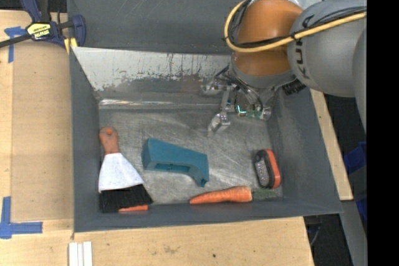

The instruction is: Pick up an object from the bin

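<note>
Scratches streaked the grey bin floor (163, 126) beneath your end effector (219, 124), near the back wall; you couldn't tell whether it was spread. Nearest lay a teal block (174, 162), front-centre, apart from it.

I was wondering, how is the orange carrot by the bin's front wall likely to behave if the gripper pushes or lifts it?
The carrot looks round and tapered, so a push would probably roll it in a curve. Its smooth, narrowing body may slip from a pinch near the tip.

End effector (219, 123) over bin (84, 152) floor, rear right
</note>
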Robot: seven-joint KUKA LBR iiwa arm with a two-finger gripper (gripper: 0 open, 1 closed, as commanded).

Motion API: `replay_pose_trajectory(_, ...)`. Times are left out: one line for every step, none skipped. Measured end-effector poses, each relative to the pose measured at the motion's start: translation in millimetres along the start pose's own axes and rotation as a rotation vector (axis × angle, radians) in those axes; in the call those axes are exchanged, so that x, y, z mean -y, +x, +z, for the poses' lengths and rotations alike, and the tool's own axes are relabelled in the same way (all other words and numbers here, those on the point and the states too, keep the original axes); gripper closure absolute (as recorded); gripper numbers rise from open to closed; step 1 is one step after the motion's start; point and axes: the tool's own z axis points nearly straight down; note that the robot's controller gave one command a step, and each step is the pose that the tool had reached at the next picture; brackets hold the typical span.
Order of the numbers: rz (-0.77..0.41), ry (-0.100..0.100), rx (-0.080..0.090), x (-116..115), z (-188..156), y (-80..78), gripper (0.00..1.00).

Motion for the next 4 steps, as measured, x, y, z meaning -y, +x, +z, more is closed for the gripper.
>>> replay_pose_trajectory(0.000, 0.000, 0.008, 0.0, -4.7, -2.0, 0.00)
replay_pose_trajectory(0.001, 0.000, 0.009, 0.5, -3.8, -2.5, 0.00)
replay_pose_trajectory(-0.084, 0.001, 0.003, 11.1, 32.7, -4.7, 0.00)
replay_pose_trajectory(-0.198, 0.003, 0.020, -28.1, 55.3, 43.2, 0.00)
